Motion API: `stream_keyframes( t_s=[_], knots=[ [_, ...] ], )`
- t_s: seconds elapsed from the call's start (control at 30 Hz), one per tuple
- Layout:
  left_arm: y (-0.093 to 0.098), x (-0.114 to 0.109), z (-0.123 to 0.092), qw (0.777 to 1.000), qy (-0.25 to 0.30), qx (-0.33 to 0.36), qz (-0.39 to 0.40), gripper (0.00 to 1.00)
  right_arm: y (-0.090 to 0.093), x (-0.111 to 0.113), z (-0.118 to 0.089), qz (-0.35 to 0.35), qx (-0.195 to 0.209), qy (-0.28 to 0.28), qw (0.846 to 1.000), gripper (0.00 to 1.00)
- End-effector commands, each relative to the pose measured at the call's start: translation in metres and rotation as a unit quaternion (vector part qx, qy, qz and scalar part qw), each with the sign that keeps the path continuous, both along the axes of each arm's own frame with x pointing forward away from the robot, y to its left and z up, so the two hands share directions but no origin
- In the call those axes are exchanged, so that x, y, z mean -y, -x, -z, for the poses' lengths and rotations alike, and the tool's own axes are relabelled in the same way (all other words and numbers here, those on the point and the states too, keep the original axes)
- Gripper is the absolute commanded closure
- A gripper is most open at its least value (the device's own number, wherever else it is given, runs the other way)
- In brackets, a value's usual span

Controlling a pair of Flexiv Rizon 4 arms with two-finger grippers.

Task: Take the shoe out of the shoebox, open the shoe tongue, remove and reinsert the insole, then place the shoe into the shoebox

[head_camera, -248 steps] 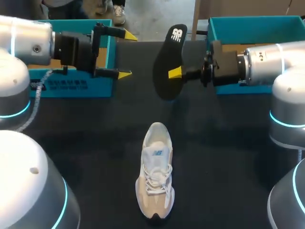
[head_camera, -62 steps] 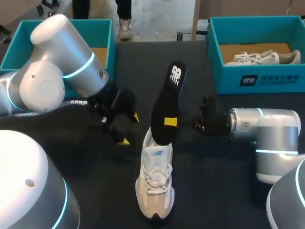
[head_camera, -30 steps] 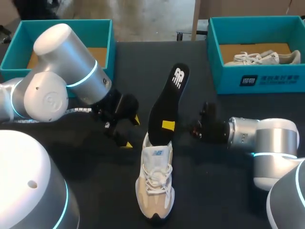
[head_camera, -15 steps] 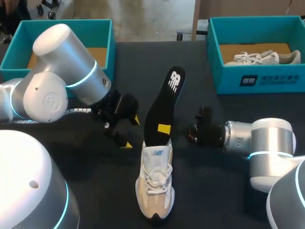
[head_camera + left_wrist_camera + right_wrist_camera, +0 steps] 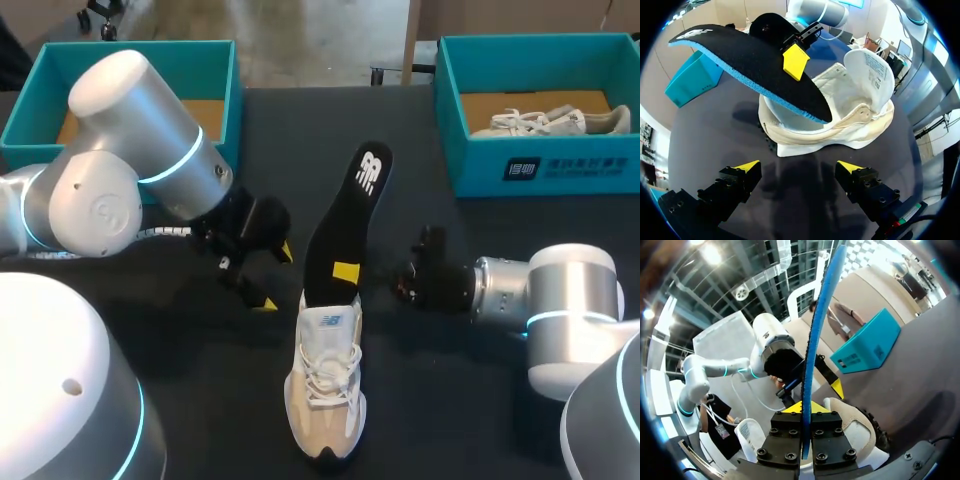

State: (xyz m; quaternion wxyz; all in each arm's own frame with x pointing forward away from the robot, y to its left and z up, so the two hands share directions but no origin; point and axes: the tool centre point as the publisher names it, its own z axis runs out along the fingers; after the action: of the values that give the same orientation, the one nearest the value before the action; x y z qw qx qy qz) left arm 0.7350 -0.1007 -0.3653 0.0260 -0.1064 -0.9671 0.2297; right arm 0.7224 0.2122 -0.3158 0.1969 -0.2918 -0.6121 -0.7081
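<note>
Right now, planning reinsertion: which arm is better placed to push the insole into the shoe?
Likely right: the right gripper is shut on the insole, whose end is at the shoe's opening; the left gripper is open beside the shoe.

Two teal shoeboxes point(image 5: 150, 60) point(image 5: 540, 175), one shoe point(image 5: 325, 375) on the table point(image 5: 470, 400), one black insole point(image 5: 345, 225), two grippers point(image 5: 273, 277) point(image 5: 347, 272).

Black insole point(image 5: 345, 225) tilted over white shoe point(image 5: 325, 385)

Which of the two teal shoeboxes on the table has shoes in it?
The right-hand shoebox, at the far corner on the right arm's side: pale shoes lie inside it. The left-hand shoebox shows only a brown bottom where it is visible.
</note>
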Motion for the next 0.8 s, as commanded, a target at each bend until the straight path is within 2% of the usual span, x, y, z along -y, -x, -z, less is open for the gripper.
stream_keyframes(
  t_s=[0.03, 0.47, 0.8],
  knots=[
    [0.000, -0.001, 0.000, 1.000, 0.001, 0.000, 0.000, 0.00, 0.000, 0.000, 0.001, -0.001, -0.002, -0.002, 1.000, 1.00],
    [0.000, -0.001, 0.000, 1.000, 0.001, 0.000, 0.000, 0.00, 0.004, 0.013, 0.007, 0.008, 0.003, -0.015, 1.000, 1.00],
    [0.000, -0.001, 0.000, 1.000, 0.001, 0.000, 0.000, 0.00, 0.006, 0.005, 0.009, -0.005, 0.009, -0.019, 1.000, 1.00]
  ],
)
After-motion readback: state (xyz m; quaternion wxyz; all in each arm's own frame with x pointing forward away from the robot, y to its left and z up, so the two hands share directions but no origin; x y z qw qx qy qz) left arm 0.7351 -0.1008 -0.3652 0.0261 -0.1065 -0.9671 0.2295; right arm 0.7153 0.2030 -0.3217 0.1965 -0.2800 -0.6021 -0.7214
